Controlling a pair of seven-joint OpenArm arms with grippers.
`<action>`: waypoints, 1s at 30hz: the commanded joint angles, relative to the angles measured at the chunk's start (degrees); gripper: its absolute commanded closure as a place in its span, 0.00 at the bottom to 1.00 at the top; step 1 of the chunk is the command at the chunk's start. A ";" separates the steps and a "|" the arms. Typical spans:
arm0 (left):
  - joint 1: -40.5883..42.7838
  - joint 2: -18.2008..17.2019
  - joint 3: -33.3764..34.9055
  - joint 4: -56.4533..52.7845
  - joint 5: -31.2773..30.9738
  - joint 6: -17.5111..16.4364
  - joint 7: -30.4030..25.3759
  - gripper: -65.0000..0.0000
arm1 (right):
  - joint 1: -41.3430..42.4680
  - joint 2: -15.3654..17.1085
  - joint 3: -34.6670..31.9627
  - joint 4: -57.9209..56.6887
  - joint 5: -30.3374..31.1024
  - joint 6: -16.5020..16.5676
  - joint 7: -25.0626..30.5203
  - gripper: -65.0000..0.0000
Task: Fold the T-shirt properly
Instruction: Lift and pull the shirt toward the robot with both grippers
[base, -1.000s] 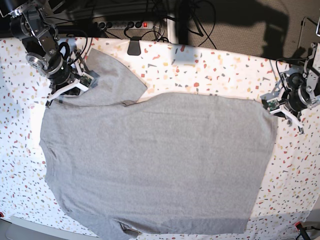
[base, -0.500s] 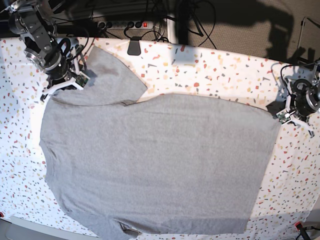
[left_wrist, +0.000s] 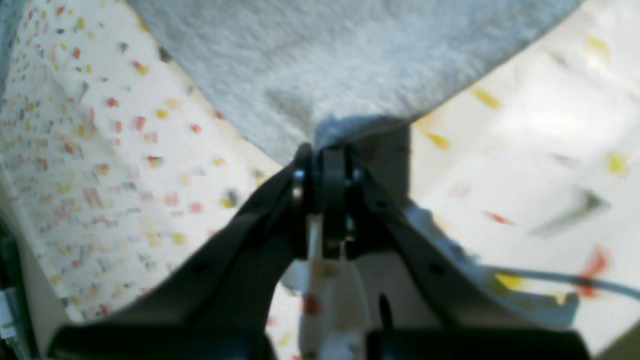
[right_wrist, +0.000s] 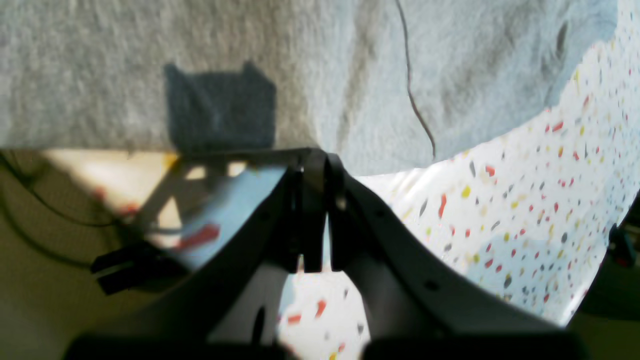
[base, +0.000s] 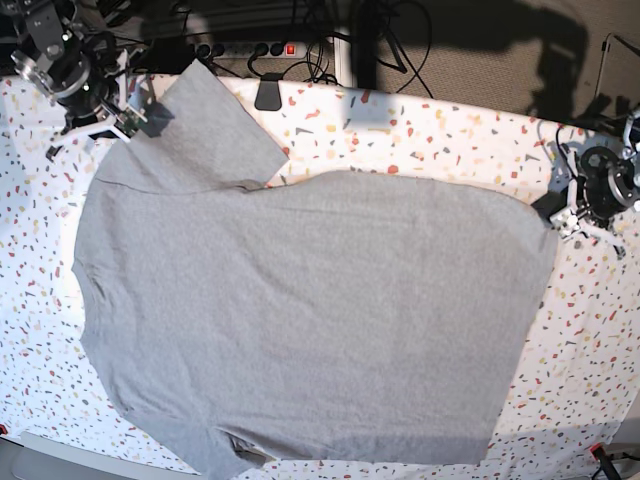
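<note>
I am reading this as the spreading stage — the T-shirt (base: 310, 320) is lying plain side up across the speckled table (base: 430, 140), taking up most of it, and no fold is made yet. I am holding it at two far ends and pulling it taut. The right gripper (base: 122, 122), at the upper left of the base view, is pinching the edge at the shoulder beside the sleeve (base: 205, 130); in its wrist view the right gripper's (right_wrist: 315, 162) jaws are standing together with grey cloth meeting their tips, so I am judging it clamped on the fabric. The left gripper (base: 560, 222), at the right edge of the base view, is sitting on the hem corner; in its own view the left gripper (left_wrist: 327, 152) is closed with a peak of cloth drawn right into the tips. The body is looking flat, though the lower sleeve is bunching a little near the table's front edge, and the upper sleeve is lying angled toward the power strip (base: 250, 48). For the next move I am thinking the cloth wants to be set down smooth, then both arms need fresh grips along one long side to carry it over — keeping tension even so the corner does not slip out
</note>
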 joint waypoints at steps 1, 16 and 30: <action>0.44 -1.44 -0.59 1.68 -0.63 0.31 -0.42 1.00 | -1.11 0.96 1.55 1.55 0.15 -0.42 0.31 1.00; 22.49 -3.82 -19.45 19.12 -8.04 0.83 3.76 1.00 | -16.94 -5.55 11.58 9.38 0.33 -0.42 2.75 1.00; 36.46 -1.62 -34.75 23.45 -7.87 -3.87 1.49 1.00 | -23.52 -6.67 11.91 14.34 0.35 -0.81 3.13 1.00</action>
